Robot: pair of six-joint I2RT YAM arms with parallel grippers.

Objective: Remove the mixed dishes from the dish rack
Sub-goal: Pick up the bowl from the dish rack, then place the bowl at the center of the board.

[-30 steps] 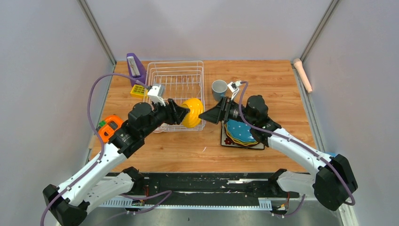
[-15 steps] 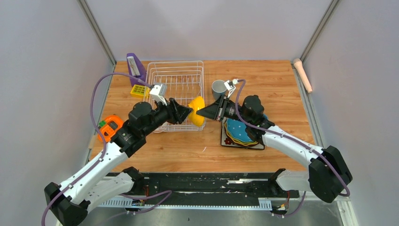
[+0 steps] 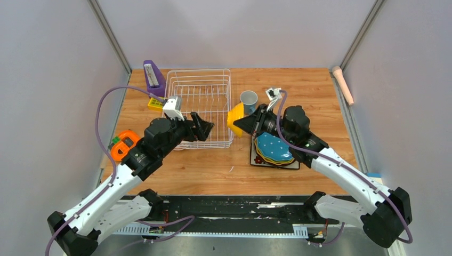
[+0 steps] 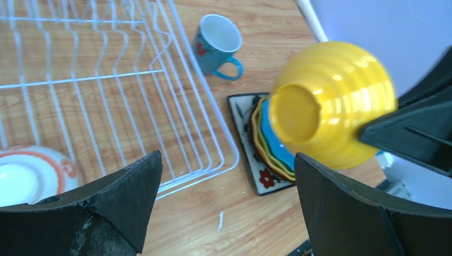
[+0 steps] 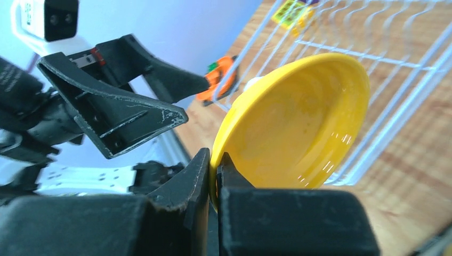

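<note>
The right gripper (image 5: 215, 160) is pinching the rim of the yellow bowl (image 5: 298, 122), jaws squeezed tight on it. It is holding the bowl up in the air just right of the rack (image 3: 197, 70) (tipped on its side, bottom facing the other arm). I think that is so it can go down by the plates (image 3: 272, 148) and mug (image 3: 248, 98). The left gripper (image 4: 226, 160) is gaping wide with nothing in it, over the rack's near part. A patterned bowl (image 4: 26, 176) seems to be sitting in the rack.
</note>
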